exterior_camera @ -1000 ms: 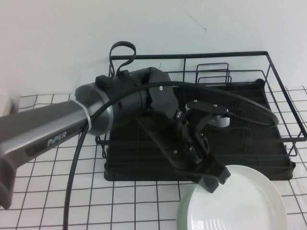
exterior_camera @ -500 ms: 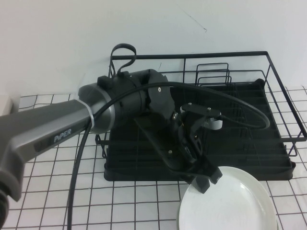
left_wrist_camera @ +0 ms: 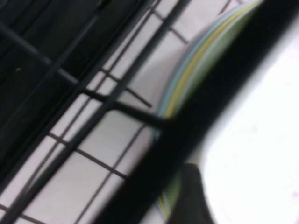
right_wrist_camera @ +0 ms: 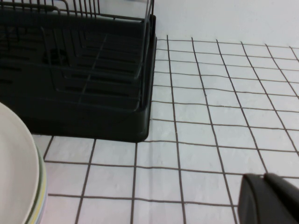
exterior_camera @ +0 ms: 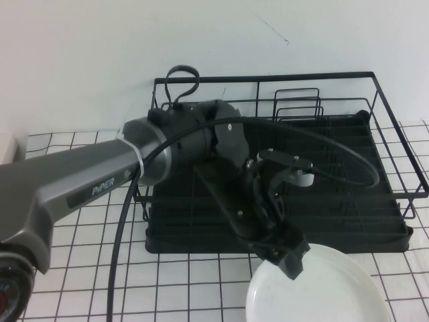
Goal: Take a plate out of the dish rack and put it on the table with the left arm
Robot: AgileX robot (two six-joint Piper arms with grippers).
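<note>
The off-white plate (exterior_camera: 322,288) is already laid on the desk (exterior_camera: 194,282) just before the dish rack (exterior_camera: 375,134), seemingly atop a mint-green plate (right_wrist_camera: 41,186). Whether the left gripper (exterior_camera: 289,253) fingers are parted can't be told; a straight lift-off is best so nothing gets nudged. The right gripper (right_wrist_camera: 268,198) is parked low over the desk, state unclear too.

White "PiPER" lettering was printed on the grey segment of the left arm (exterior_camera: 100,191), no other text was legible

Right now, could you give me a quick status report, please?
Left claw at the plate's rim. Plate stacked on another, in front of the dish rack. Right claw parked.
</note>
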